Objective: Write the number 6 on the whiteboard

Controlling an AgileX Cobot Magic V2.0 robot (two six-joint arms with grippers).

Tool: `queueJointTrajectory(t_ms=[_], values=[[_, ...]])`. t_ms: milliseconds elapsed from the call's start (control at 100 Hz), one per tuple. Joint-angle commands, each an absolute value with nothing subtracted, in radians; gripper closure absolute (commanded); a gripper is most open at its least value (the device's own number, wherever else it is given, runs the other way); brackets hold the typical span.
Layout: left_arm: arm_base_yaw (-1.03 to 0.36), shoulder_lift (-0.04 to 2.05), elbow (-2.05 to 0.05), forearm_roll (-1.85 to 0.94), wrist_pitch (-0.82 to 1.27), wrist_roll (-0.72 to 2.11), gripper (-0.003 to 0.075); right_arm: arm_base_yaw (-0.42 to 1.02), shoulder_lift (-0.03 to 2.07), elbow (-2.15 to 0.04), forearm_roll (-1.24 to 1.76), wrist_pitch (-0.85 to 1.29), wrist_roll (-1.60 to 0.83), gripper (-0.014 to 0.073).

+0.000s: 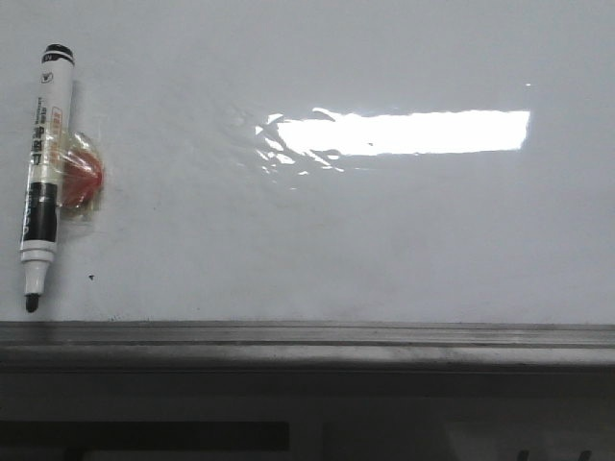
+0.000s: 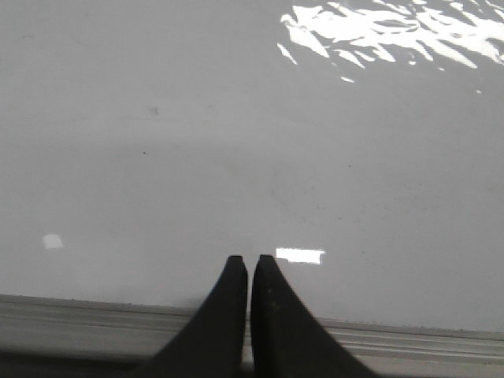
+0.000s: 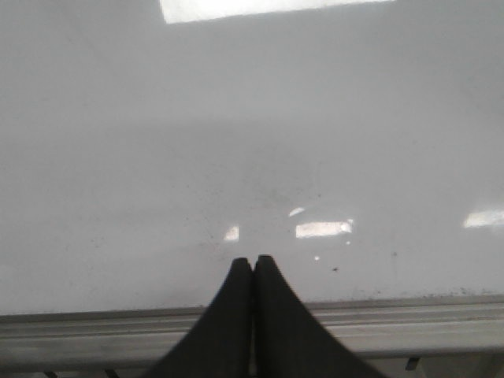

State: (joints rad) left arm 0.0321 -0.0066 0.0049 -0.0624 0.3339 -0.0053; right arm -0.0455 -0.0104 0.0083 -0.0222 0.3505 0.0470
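Observation:
The whiteboard fills the front view, glossy white-grey with a bright glare patch. No number 6 shows on it; only a tiny black speck. A black-and-white marker lies at the far left, tip toward the ledge, uncapped, with a red piece taped to it. My left gripper is shut and empty above the board's near edge. My right gripper is shut and empty, also above the near edge. Neither gripper shows in the front view.
A grey metal ledge runs along the board's near edge; it also shows in the left wrist view and the right wrist view. Light glare sits on the board's middle.

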Motion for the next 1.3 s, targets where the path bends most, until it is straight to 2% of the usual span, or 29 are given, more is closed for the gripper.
queueJointTrajectory(t_ms=[0,800,1090,1290], values=[[0.026,-0.038,0.050,-0.068,0.288,-0.014,0.0739,-0.049,-0.030,0.041,-0.037,0.314,0.044,0.0648],[0.026,-0.038,0.050,-0.068,0.288,-0.014,0.0739,-0.049,-0.030,0.041,-0.037,0.314,0.044,0.0648],[0.026,-0.038,0.050,0.130,0.272,-0.011,0.0739,-0.049,-0.030,0.041,-0.037,0.314,0.044,0.0648],[0.026,-0.038,0.050,0.115,0.270,-0.011,0.0739,-0.049,-0.030,0.041,-0.037,0.314,0.044,0.0648]])
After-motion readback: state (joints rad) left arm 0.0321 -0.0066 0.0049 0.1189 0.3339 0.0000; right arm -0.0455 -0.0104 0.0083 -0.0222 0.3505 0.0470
